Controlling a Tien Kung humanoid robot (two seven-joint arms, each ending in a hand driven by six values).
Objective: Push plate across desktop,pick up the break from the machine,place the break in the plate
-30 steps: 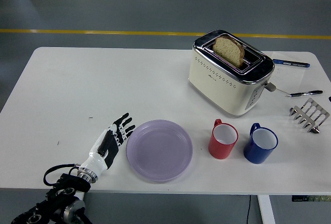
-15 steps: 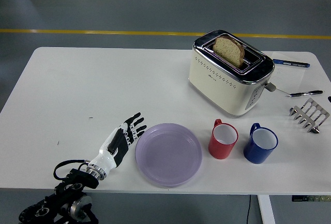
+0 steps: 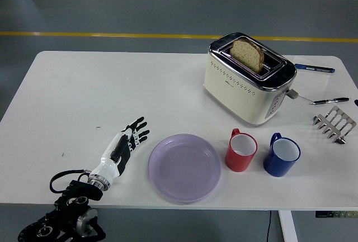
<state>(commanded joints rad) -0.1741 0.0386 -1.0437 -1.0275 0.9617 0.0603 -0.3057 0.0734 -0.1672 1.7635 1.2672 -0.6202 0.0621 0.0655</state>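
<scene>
From the head view, a red mug [image 3: 241, 151] and a blue mug [image 3: 282, 155] stand side by side just right of the plate, between it and the table's right end; the red one is close to the plate's rim without touching it. Behind them the cream and chrome toaster [image 3: 249, 86] sits at an angle, with a slice of bread [image 3: 248, 55] standing upright in its slot, top half showing, brown crust around a pale crumb. Two pens [image 3: 315, 68] lie beyond the toaster on the right, and a small metal toast rack [image 3: 334, 123] sits near the right edge. The lilac plate [image 3: 185, 167] is round, shallow and bare, lying near the white table's [image 3: 84, 91] near edge, a little left of the middle. My left hand [image 3: 122, 147] is held low over the table just left of the plate, apart from its rim, fingers [image 3: 136, 130] spread and straight, holding nothing. My right hand is out of sight.
</scene>
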